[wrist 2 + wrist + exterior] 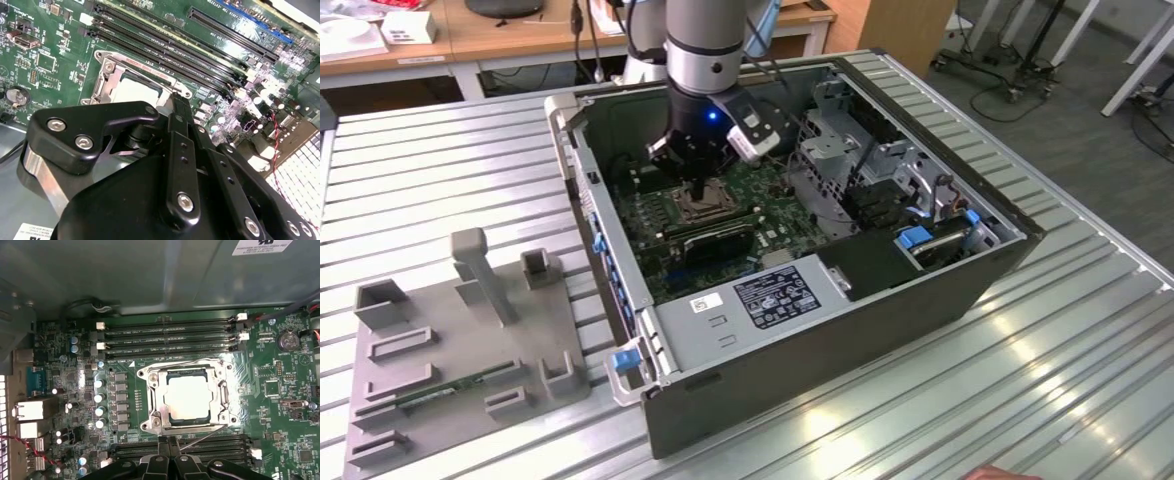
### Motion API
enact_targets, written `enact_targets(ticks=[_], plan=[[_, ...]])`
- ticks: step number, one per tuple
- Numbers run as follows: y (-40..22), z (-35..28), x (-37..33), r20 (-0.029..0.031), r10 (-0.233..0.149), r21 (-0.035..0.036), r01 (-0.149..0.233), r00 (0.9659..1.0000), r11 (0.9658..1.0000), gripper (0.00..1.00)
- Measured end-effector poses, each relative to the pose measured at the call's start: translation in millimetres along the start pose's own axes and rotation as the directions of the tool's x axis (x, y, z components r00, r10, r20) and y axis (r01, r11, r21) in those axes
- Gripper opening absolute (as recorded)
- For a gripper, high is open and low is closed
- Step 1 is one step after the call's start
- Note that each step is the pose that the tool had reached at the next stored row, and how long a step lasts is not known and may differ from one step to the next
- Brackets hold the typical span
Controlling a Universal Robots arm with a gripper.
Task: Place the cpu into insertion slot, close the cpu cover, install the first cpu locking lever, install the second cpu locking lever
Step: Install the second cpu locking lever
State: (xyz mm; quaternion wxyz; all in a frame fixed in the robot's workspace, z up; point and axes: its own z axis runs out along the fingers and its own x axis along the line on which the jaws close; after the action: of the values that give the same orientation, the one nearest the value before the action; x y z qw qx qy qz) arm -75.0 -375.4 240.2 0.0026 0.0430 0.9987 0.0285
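Inside open grey computer case (961, 290) | square silvery cpu (189, 397) seated in insertion slot (150, 405), framed by cpu cover (220, 402) | black gripper (167, 442) fingers pressed together, empty, tip by lever wire.

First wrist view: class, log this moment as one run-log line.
small silvery-tan square cpu: seated in socket | silvery metal cpu cover: closed over it | end effector: at socket edge, beside thin wire lever

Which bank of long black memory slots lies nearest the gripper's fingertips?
In the first wrist view, the lower memory slot bank, right beside the gripper at the socket's edge. The other bank lies across the cpu cover, toward the case wall.
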Motion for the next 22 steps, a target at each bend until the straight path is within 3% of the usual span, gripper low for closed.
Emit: enact_targets(ticks=[8, 16, 22], plan=[[-1.0, 12.5, 0.4, 0.0000, 0.000, 0.0000, 0.000, 1.0000, 1.0000, 0.11], [-2.0, 17.6, 8.2, 0.0000, 0.000, 0.0000, 0.000, 1.0000, 1.0000, 0.11], [-3.0, 21.9, 10.1, -0.0001, 0.000, 0.0002, 0.000, 1.0000, 1.0000, 0.11]])
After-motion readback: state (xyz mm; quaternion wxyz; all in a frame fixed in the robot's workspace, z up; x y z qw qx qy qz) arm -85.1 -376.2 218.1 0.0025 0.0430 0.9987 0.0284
